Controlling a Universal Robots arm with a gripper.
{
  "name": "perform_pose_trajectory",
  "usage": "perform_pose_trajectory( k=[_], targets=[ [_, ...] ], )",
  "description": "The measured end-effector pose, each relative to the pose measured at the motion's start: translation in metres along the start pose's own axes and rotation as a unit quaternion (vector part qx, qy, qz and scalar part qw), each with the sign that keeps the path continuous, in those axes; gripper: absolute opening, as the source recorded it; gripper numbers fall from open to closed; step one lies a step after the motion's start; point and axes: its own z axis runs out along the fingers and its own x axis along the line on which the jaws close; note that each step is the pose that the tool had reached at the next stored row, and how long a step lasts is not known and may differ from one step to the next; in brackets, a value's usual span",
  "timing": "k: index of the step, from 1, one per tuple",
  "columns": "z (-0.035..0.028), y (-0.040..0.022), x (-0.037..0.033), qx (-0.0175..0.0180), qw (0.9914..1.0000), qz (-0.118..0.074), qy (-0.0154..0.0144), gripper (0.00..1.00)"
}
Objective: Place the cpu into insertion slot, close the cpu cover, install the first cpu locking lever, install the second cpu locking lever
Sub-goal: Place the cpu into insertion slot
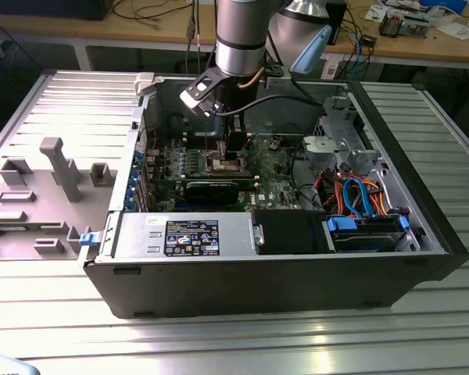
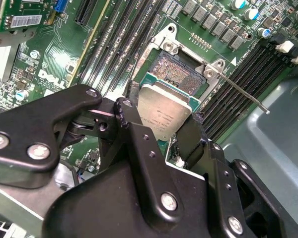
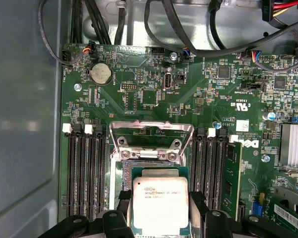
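Exterior view: your arm reaches down into the open computer case [image 1: 281,273]. The gripper [image 1: 233,156] is over the green motherboard [image 1: 285,172], just above frame centre.

Both wrist views: the black fingers [image 2: 188,136] pinch the cpu [image 3: 160,206] by two opposite edges, its metal top facing the cameras. The chip lies partly over the insertion slot [image 2: 181,74], with the slot's dark pin field exposed beyond it. You cannot tell whether chip and socket touch.

The cpu cover [image 3: 151,125] stands swung open. A thin locking lever [image 2: 243,93] juts out free beside the memory slots [image 2: 258,62].
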Motion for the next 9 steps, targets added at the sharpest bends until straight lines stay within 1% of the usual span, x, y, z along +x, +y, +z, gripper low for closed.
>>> perform_pose_trajectory(
  k=[3,5,9],
  targets=[
    [0.0005,0.0000,0.0000,0.0000,1.00000,0.000,0.0000,0.55],
    [0.0026,0.0001,0.0001,0.0000,1.00000,0.000,0.0000,0.55],
    [0.0034,0.0001,0.0002,0.0000,1.00000,0.000,0.0000,0.55]
  ],
)
